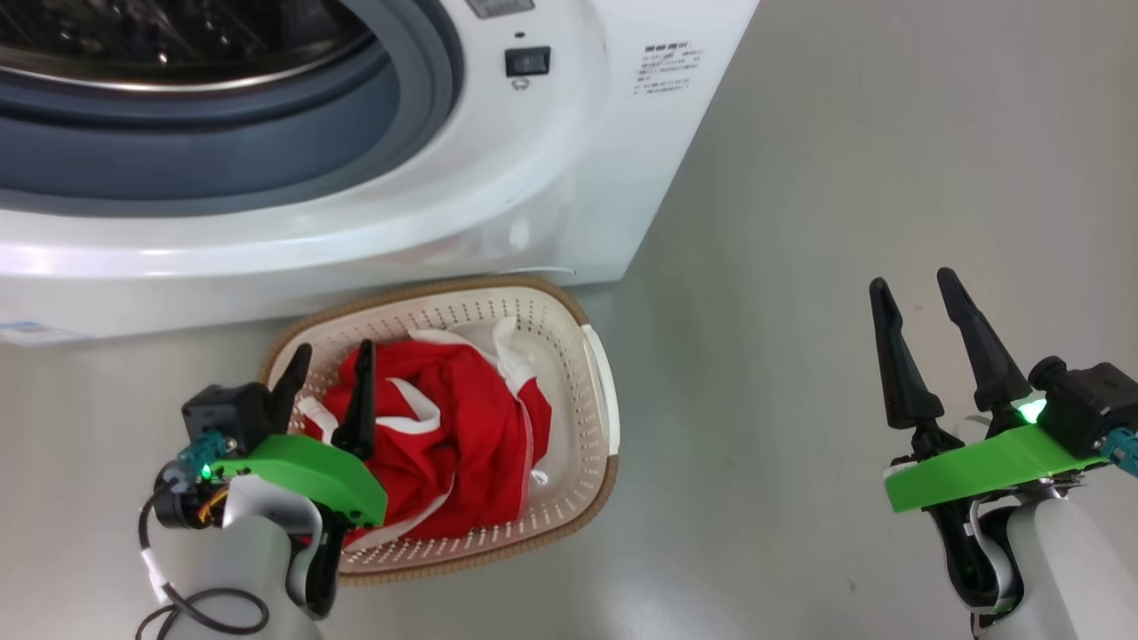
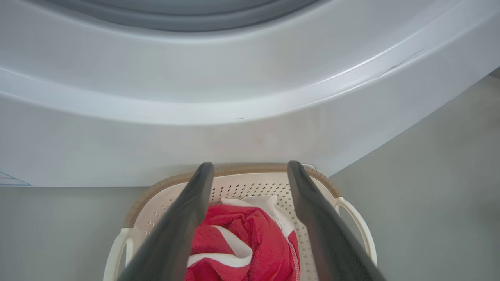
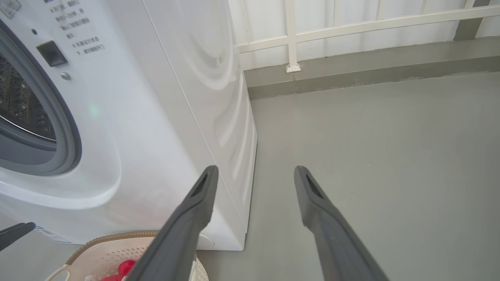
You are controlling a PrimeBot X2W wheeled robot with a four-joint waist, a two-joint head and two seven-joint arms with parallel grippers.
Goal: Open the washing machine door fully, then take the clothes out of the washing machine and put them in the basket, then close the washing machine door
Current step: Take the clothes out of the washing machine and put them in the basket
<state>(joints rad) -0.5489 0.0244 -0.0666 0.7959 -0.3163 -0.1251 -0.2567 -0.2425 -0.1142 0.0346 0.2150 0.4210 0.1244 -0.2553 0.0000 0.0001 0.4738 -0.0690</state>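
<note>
The red clothes with white trim lie heaped in the cream basket, which stands on the floor against the white washing machine. Its round opening shows the grey gasket and steel drum; the washing machine door is out of view. My left gripper hangs open well above the clothes at the basket's left side, nothing between its fingers. In the left wrist view the clothes lie below the spread fingers of the left gripper. My right gripper stands open over bare floor, far right of the basket.
Grey floor spreads to the right of the machine and basket. In the right wrist view, a white railing and a low grey kerb run along the far wall behind the washing machine; the basket's rim shows at the bottom left.
</note>
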